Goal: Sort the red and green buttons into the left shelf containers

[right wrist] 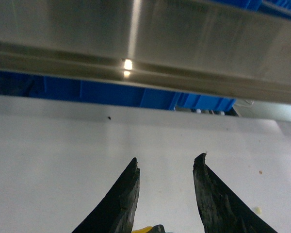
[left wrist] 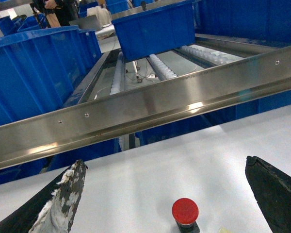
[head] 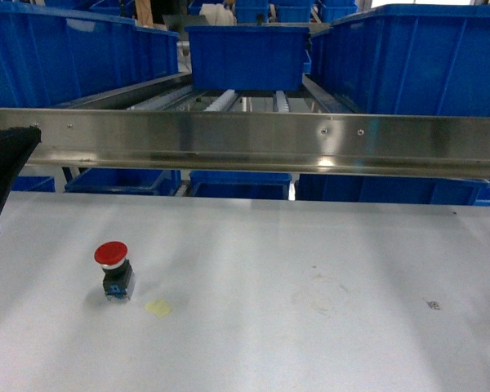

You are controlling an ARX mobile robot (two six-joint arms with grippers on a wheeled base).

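Left hand [left wrist: 167, 194] hangs wide open above the white worktop [head: 310, 245], holding nothing; its wrist view shows the red button [left wrist: 185, 213] upright between the two spread fingers, touching neither. From the head view only a black piece of that arm shows at the left edge, with the red button [head: 113, 269] on the worktop beside a small yellow scrap [head: 158, 308]. Behind the steel rail [head: 253, 143] stand blue bins [head: 57, 53]. Right hand [right wrist: 166, 167], seen only by its own wrist camera, is closed on a partly yellow thing over bare worktop.
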